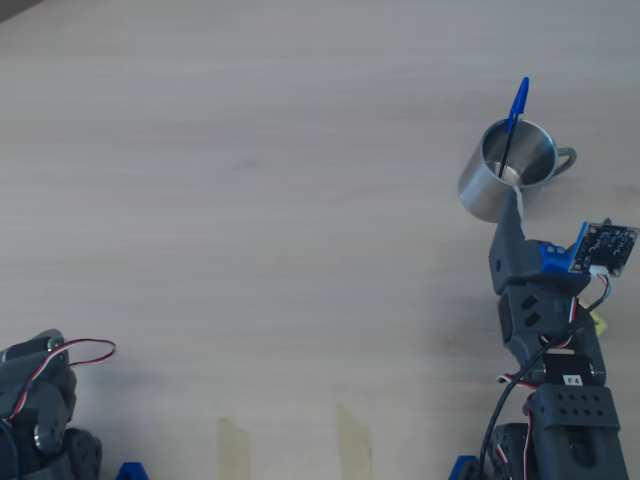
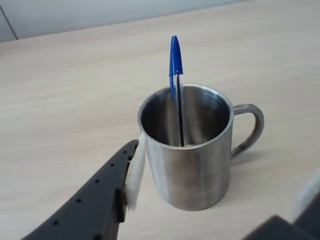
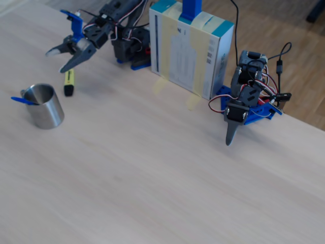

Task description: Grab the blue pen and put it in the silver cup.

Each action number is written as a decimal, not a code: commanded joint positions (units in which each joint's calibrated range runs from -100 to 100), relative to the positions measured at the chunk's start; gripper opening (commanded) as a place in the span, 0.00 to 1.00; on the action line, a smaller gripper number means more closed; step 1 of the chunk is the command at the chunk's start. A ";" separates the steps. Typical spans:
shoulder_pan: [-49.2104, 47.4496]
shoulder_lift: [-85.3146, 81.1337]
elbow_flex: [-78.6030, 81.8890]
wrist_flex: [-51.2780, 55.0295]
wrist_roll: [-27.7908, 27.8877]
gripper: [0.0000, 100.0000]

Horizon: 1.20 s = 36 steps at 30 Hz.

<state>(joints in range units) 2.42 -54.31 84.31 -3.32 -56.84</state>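
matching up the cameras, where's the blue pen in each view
Overhead view: blue pen at upper right, standing in the silver cup.
Wrist view: centre, cap above the rim.
Fixed view: far left, cap poking out.
Shared landmark: the silver cup.

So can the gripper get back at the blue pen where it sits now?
Probably yes. The blue pen stands in the silver cup with its capped end well above the rim, nothing around it. The gripper hangs nearby with jaws open, so that upper part looks reachable.
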 commanded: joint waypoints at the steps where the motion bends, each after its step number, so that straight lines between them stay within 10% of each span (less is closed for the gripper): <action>1: -0.24 -3.96 1.63 0.10 -0.79 0.47; 20: -0.24 -15.76 15.69 0.79 -2.40 0.47; 36: -0.51 -25.65 15.69 26.19 -2.45 0.43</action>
<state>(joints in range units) 1.59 -78.16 99.37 20.05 -59.15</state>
